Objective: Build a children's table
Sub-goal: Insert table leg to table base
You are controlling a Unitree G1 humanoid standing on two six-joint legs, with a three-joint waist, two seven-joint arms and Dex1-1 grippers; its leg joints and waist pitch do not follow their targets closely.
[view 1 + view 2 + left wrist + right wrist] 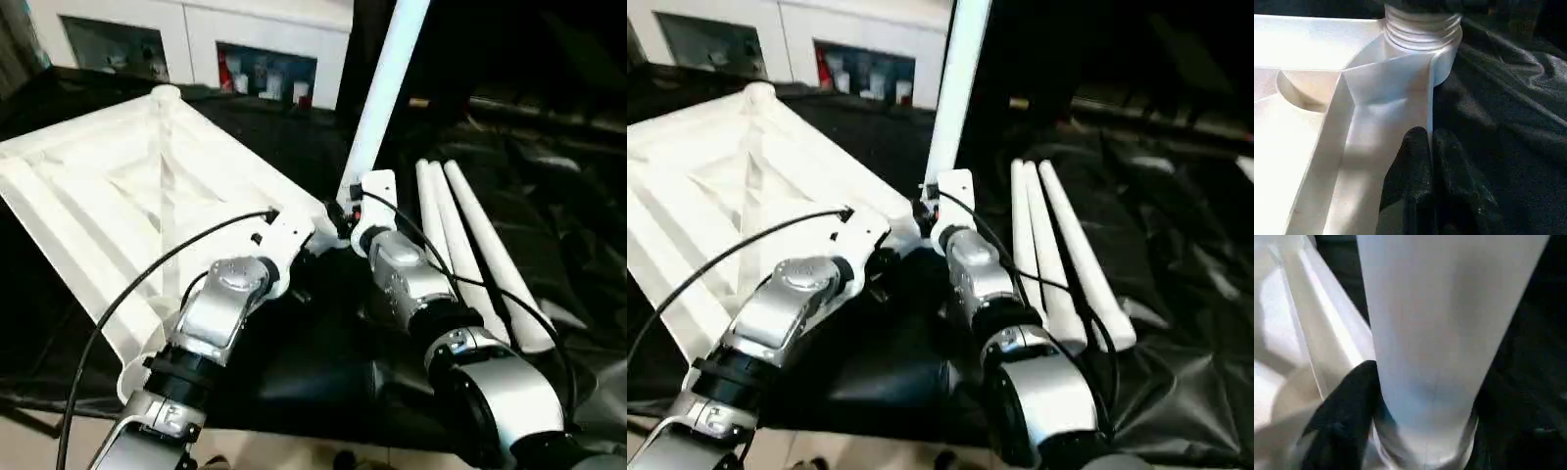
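Left eye view puts the white table top upside down on the left, ribbed underside up, lying on a work surface draped in black sheeting. The left gripper is pinched shut on the thin rim wall of the top, right beside the near-right corner socket, holding that corner down.

From that socket one white leg rises, its long axis nearly upright and leaning slightly to the right as it climbs out of the picture. The right gripper sits at the leg's foot, just above the socket; in the right wrist view one black finger lies against the tube, and the jaws appear spread around it, though I cannot tell whether they press it or are slack. Of the two arms the right is plainly the nearer to the leg, so any further turning or pushing down along that axis falls to it, I judge.

Further right, three spare legs lie side by side on the sheeting, well apart from the top, running from the far side towards the near edge.

Behind, a white cabinet with glass fronts stands along the wall.
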